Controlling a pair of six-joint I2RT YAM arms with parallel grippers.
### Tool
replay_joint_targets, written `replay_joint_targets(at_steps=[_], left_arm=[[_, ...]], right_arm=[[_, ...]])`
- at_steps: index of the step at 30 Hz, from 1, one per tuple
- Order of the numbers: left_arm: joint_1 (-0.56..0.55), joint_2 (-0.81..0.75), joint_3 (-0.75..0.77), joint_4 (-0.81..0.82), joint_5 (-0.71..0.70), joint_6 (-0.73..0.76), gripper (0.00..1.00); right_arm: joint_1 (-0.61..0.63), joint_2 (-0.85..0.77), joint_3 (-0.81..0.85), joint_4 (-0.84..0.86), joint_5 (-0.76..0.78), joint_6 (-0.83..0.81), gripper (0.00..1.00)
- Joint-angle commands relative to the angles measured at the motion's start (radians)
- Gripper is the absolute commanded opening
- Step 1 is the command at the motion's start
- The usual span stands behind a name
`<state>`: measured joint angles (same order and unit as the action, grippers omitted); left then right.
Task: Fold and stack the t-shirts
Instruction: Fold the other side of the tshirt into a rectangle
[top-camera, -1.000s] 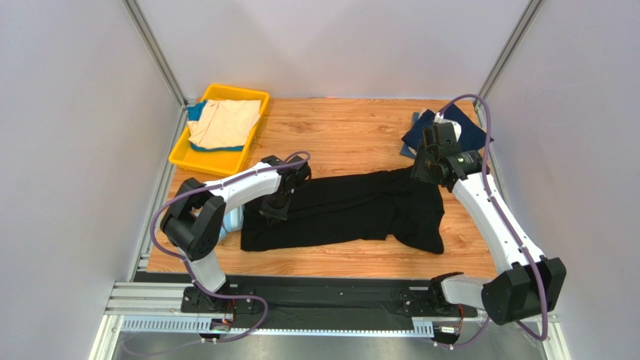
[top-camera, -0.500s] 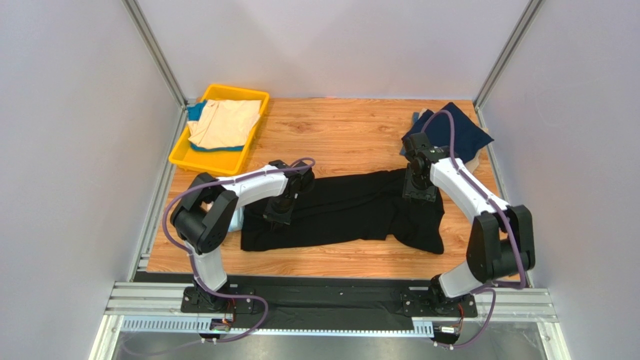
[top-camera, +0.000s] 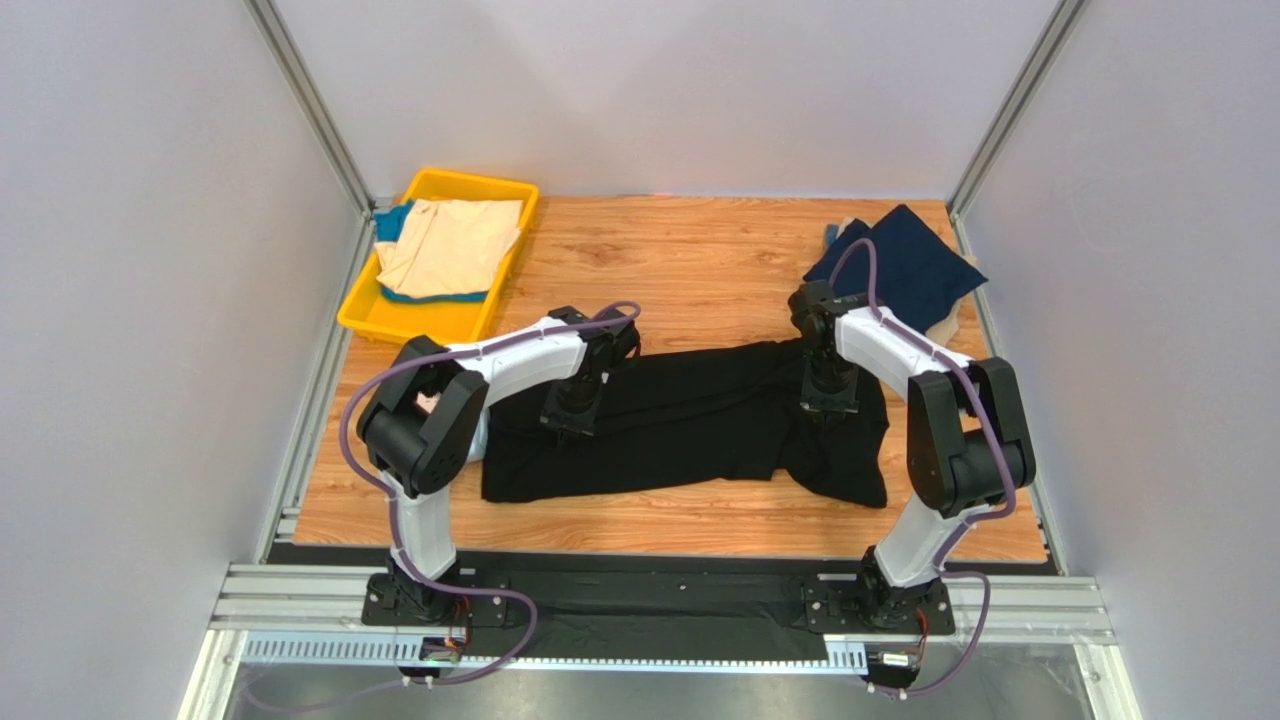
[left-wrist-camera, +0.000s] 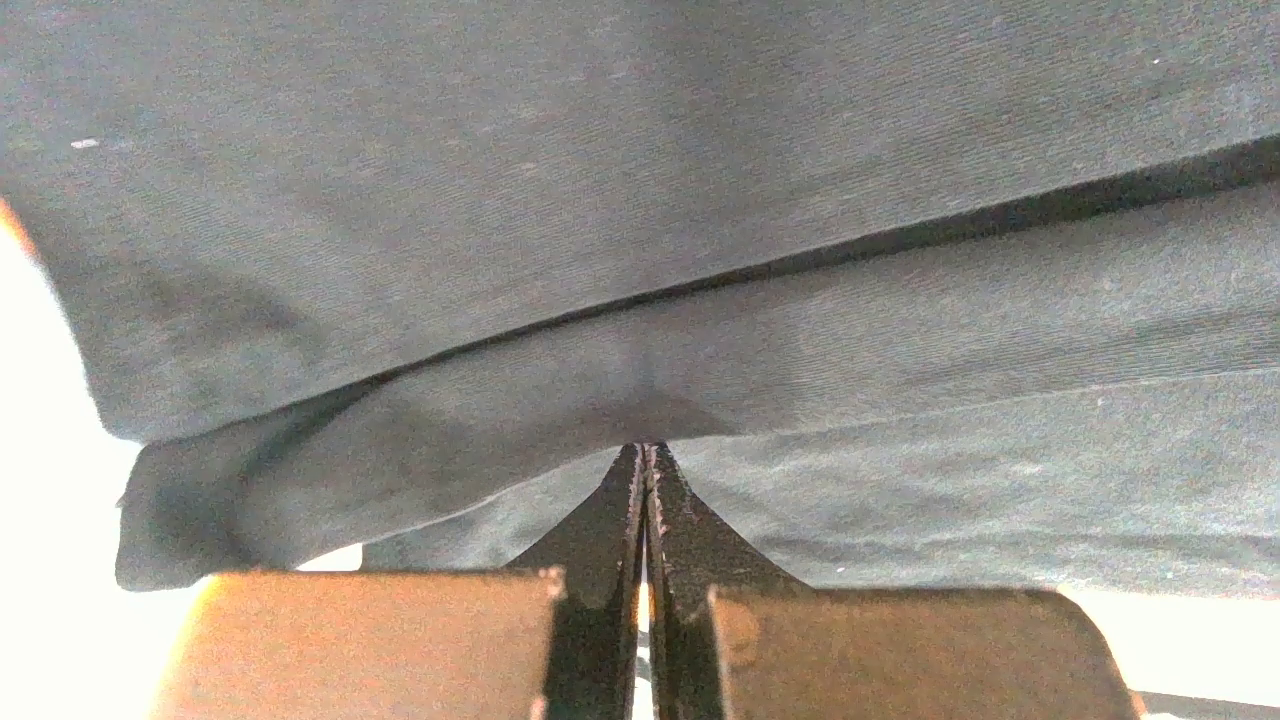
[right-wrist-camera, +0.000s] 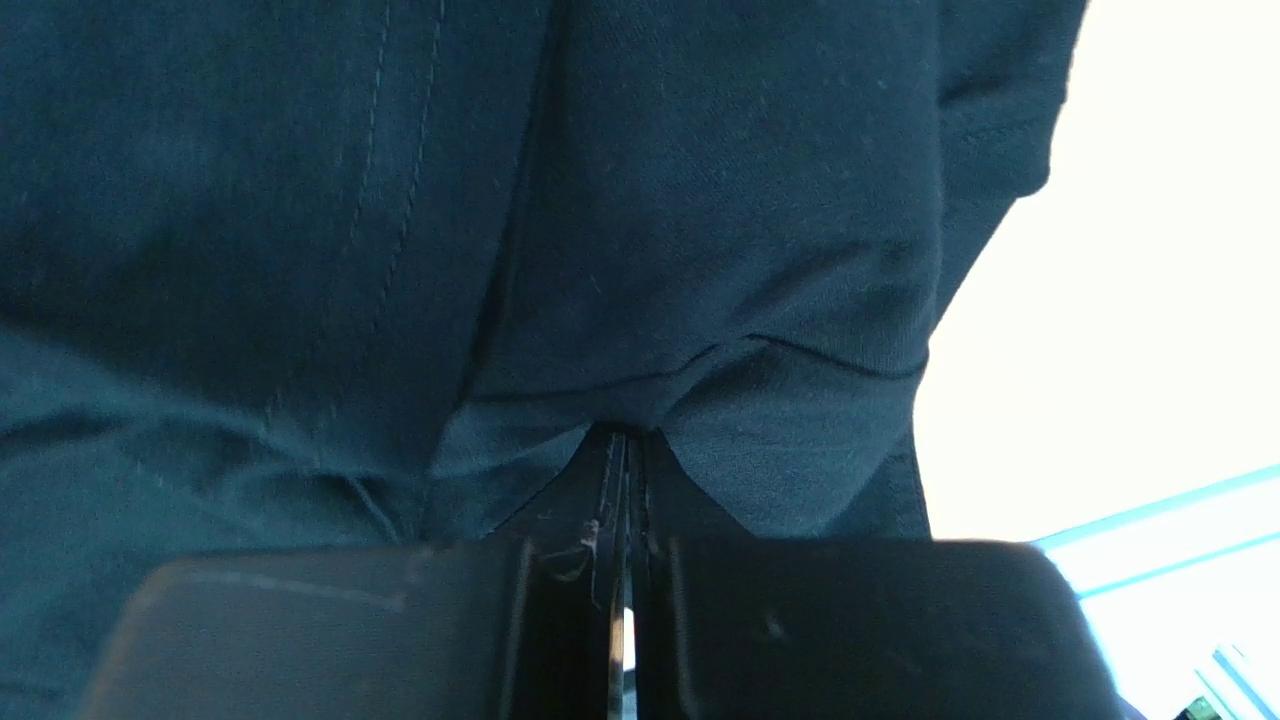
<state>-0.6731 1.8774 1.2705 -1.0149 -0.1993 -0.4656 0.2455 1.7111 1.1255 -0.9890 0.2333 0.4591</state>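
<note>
Counted: more than three t-shirts, two grippers. Mid-frame, black t-shirt (top-camera: 691, 423) spread long, rumpled; navy t-shirt (top-camera: 909, 267) upper right; beige t-shirt (top-camera: 448, 243) upper left. Left gripper (top-camera: 568, 408) and right gripper (top-camera: 830, 393) pinched closed on black cloth.

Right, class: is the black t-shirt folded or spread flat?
Partly folded: the black t-shirt lies as a long narrow band, one layer lapped over another in the left wrist view.

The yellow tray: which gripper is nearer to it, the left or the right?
Left. The left gripper pinches the black t-shirt at the end near the yellow tray; the right gripper pinches its opposite end, much farther from the tray.
</note>
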Motion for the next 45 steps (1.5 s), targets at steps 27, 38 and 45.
replay_joint_targets(at_steps=[27,38,45], left_arm=[[0.104,0.130,0.006,0.116,0.104,-0.021,0.00],[0.127,0.147,-0.019,0.142,0.095,-0.010,0.00],[0.147,0.135,-0.008,0.148,0.101,-0.008,0.00]], right_arm=[[-0.189,0.041,-0.006,0.090,-0.014,0.044,0.00],[-0.235,0.085,0.092,0.072,0.067,0.062,0.00],[-0.268,0.081,0.178,0.041,0.098,0.046,0.00]])
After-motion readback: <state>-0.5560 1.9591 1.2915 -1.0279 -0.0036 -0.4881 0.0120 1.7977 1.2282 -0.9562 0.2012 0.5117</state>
